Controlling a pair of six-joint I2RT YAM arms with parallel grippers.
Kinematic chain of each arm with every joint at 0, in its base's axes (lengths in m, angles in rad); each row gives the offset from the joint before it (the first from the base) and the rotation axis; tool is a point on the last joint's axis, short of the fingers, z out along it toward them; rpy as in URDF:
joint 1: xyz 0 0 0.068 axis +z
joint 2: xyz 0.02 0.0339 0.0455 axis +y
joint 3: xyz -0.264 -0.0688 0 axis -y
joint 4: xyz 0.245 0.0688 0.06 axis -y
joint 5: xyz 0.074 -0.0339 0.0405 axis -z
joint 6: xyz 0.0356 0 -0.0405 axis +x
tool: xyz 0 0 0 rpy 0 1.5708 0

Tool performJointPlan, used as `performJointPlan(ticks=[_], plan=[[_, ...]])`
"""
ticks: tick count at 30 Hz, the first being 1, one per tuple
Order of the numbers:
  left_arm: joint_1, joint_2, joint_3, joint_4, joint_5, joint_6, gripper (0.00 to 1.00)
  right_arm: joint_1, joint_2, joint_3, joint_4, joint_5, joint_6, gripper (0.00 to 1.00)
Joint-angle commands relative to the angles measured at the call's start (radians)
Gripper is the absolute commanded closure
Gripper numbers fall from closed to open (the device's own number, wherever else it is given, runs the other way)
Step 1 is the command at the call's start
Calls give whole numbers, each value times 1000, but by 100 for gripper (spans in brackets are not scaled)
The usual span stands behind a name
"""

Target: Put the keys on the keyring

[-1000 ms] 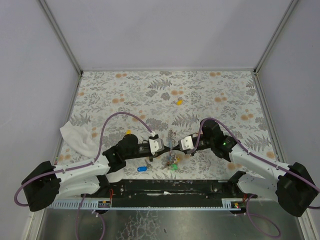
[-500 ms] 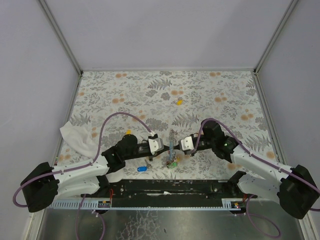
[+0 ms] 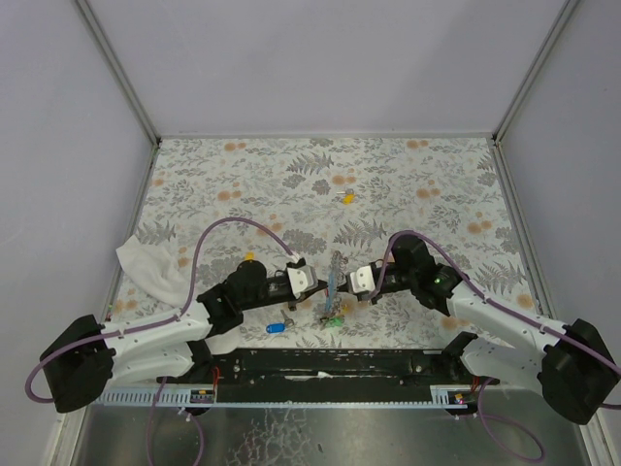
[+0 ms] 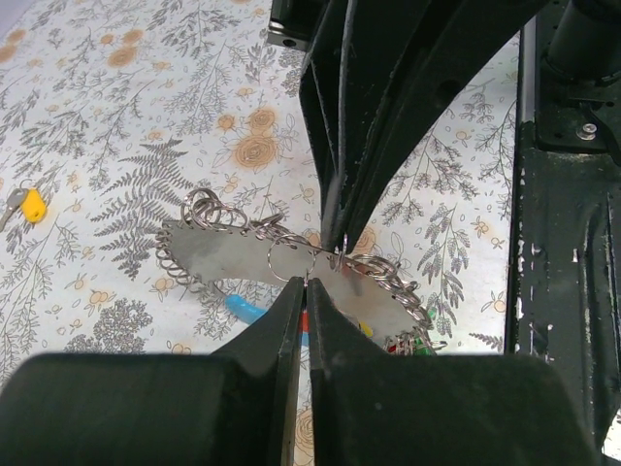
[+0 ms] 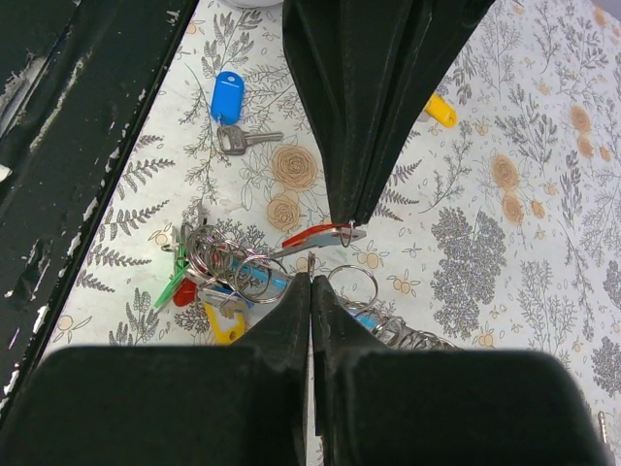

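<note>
The left gripper and right gripper meet tip to tip above the table, a little to the near side of its middle. Each is pinched closed on thin rings of the keyring. Its coloured keys bunch beneath, and a blue key lies alongside.

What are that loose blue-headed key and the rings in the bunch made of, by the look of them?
The blue-headed key: its head looks like smooth, evenly coloured plastic; its blade is dull silver, likely metal. The rings look like thin bright metal wire, going by their glints; which metal is not clear.
</note>
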Motion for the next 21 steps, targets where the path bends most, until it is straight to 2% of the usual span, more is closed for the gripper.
performJointPlan(ticks=[1, 6, 13, 17, 21], plan=[[-1, 14, 37, 20, 15, 17, 100, 11, -3, 23, 72, 20, 27, 100], [0, 50, 47, -1, -42, -42, 100, 11, -57, -28, 163, 126, 146, 100], [2, 134, 50, -45, -238, -222, 100, 11, -250, -134, 235, 299, 387, 100], [8, 233, 28, 48, -264, -290, 100, 10, -344, -153, 188, 357, 410, 100], [11, 377, 27, 173, -222, -361, 97, 11, -414, -194, 229, 367, 430, 100]])
